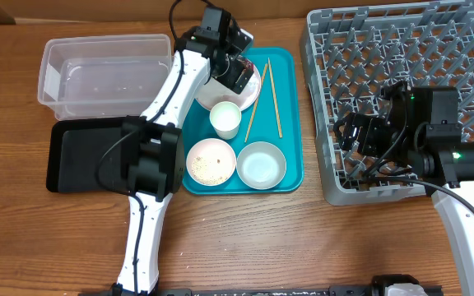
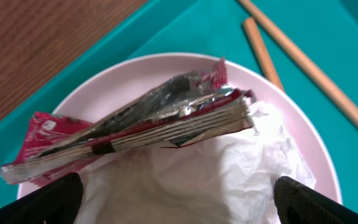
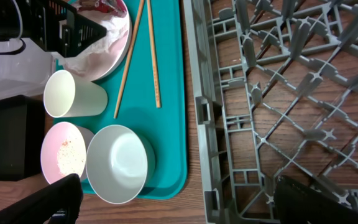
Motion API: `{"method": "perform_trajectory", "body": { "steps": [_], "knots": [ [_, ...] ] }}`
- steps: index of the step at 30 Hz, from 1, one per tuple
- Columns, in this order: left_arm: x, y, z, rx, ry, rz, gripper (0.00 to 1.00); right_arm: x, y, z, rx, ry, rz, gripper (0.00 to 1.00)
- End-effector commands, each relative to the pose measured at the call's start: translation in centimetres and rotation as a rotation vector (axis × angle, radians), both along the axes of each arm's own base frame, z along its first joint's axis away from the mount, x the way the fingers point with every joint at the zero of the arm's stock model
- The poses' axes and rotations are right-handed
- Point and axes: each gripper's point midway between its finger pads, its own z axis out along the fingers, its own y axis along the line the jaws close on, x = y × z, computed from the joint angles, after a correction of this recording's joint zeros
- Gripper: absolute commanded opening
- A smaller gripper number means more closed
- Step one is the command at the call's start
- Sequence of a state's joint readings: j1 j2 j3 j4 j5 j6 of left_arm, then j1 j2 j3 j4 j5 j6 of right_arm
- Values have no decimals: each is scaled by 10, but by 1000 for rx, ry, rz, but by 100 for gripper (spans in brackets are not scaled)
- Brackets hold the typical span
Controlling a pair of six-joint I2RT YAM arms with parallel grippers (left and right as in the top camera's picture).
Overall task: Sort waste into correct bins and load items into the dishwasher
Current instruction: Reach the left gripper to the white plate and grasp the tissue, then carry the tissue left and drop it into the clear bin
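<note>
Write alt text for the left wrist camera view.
A crinkled red-and-silver snack wrapper lies across a crumpled white napkin on a white plate. The plate sits on a teal tray with two wooden chopsticks at upper right; the open left gripper shows as dark fingertips in the bottom corners.

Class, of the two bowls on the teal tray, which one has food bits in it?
The small white bowl, the one nearer the black tray: grains speckle its bottom. The plain white bowl beside it is empty.

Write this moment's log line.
left gripper open above red snack wrapper on white round plate | right gripper open over grey plastic rack
</note>
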State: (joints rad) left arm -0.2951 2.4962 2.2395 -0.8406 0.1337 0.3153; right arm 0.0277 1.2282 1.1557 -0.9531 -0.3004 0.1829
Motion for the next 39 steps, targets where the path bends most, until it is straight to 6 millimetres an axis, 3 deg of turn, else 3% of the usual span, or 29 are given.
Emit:
{"method": "perform_trajectory", "body": {
  "steps": [1, 5, 9, 12, 17, 20, 23, 33, 39],
  "knots": [
    [5, 1, -3, 28, -22, -25, 100, 4, 3, 11, 9, -28, 8, 100],
    [5, 4, -9, 45, -12, -18, 96, 4, 3, 11, 8, -28, 8, 100],
    [-1, 6, -21, 55, 26, -18, 83, 4, 3, 11, 8, -28, 8, 100],
    [-11, 8, -33, 65, 78, -18, 57, 4, 3, 11, 8, -28, 8, 100],
    [-21, 11, -37, 72, 128, -2, 4, 4, 3, 11, 8, -28, 8, 100],
    [-24, 11, -32, 62, 147, 34, 4, 4, 3, 11, 8, -28, 8, 100],
    [-23, 11, -10, 45, 145, 69, 4, 4, 3, 11, 8, -29, 8, 100],
    [-19, 12, 107, -23, 27, 122, 4, 4, 3, 11, 6, -28, 6, 100],
    [-32, 23, 152, -36, -8, 134, 4, 4, 3, 11, 6, -28, 6, 100]
  ]
}}
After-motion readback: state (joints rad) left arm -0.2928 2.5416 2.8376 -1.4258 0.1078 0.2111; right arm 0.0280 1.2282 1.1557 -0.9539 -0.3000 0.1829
